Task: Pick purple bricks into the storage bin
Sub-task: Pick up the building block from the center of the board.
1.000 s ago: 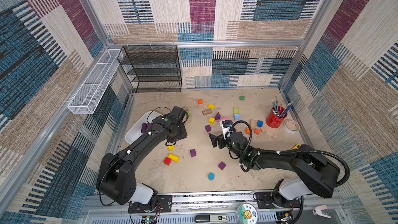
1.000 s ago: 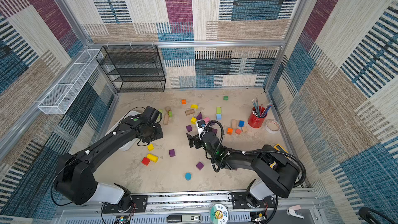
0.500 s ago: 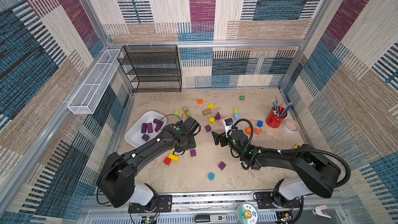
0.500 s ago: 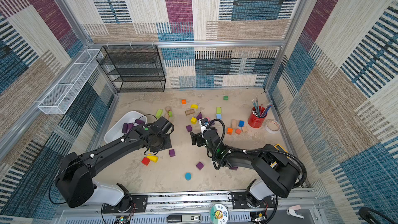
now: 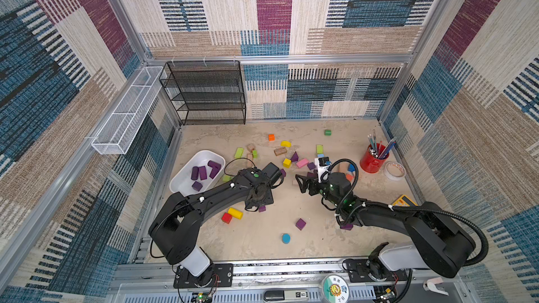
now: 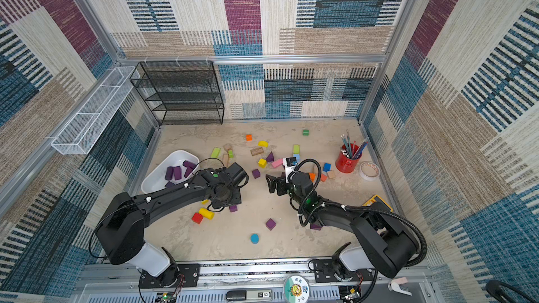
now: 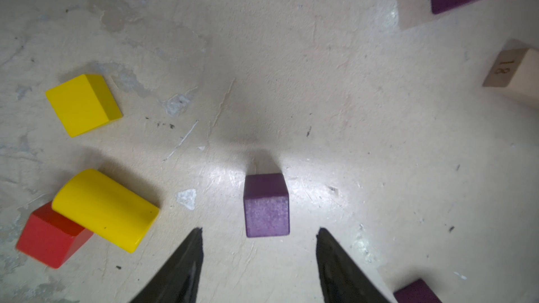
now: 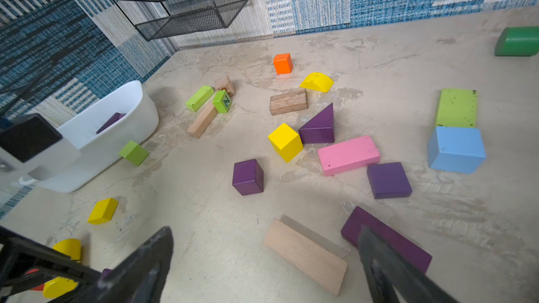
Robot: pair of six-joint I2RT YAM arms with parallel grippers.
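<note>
Purple-painted wood like this is probably light, rigid and a little slick, so two flat opposite faces look like the best place to pinch. Several purple bricks (image 5: 202, 173), matte dark bars and a cube, already lie inside the storage bin (image 5: 182, 182). Just right of the bin, the left gripper (image 7: 259, 231) hangs with its jaws apart and empty. A small purple cube (image 7: 267, 205) sits on the floor just ahead of the gap. Farther right of the bin, the right gripper (image 8: 264, 230) stands wide and empty over a long purple bar (image 8: 405, 247), with a purple wedge (image 8: 319, 128) beyond.
</note>
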